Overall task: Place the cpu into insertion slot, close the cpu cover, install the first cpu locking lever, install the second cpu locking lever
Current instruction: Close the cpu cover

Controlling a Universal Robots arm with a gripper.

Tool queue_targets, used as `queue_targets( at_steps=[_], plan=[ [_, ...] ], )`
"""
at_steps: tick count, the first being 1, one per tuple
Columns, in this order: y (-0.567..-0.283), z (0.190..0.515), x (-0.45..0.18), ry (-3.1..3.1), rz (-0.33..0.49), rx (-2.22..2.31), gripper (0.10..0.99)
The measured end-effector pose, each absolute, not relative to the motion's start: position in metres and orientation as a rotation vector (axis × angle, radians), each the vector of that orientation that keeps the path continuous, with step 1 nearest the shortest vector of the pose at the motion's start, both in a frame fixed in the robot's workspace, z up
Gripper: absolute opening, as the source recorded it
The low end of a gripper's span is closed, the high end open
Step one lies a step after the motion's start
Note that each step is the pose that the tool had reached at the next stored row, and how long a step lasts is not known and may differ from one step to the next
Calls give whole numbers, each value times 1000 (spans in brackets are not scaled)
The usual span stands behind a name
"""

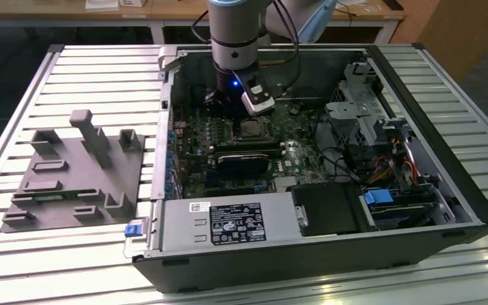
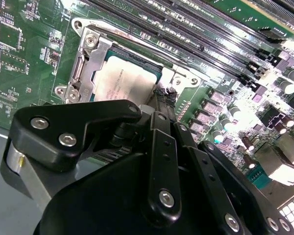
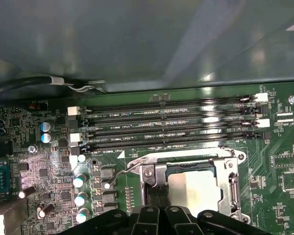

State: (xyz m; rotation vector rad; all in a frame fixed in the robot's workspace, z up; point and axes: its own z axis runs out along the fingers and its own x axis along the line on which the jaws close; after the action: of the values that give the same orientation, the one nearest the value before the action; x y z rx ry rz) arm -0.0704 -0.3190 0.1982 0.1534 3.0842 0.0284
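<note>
The open computer case (image 1: 312, 254) is seen lying on the slatted bench (image 1: 74, 70), toward the exterior view's right edge, with a grey fixture (image 1: 74, 171) set near the opposite edge; the arm (image 1: 236, 32) is seen reaching down into the case, over the motherboard (image 1: 195, 136) and close to the case's far wall; and there, in both wrist views, the cpu (image 2: 122, 81) is found seated flat in the insertion slot (image 3: 156, 190), its dull silver-grey top shown through the cut-out; the cpu cover (image 3: 186, 165) is laid down over it, and the chip is framed on every side that can be seen; in the first wrist view a thin wire locking lever (image 3: 118, 172) is caught jutting out from one corner of the socket toward a row of capacitors (image 3: 80, 182), and whether it is latched cannot be told; the long memory slots (image 3: 166, 128) are lined up just beside the socket; the claw (image 2: 160, 105) is held right at the edge of the cover, its black linkage spread across the foreground of the second wrist view; it is fully shut, and nothing is gripped.
</note>
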Motion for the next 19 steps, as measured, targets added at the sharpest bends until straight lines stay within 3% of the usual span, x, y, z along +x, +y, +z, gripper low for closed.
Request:
queue_targets(
  at_steps=[19],
  plan=[
    [-319, 208, -59, 3085, 25, 153, 102]
  ],
)
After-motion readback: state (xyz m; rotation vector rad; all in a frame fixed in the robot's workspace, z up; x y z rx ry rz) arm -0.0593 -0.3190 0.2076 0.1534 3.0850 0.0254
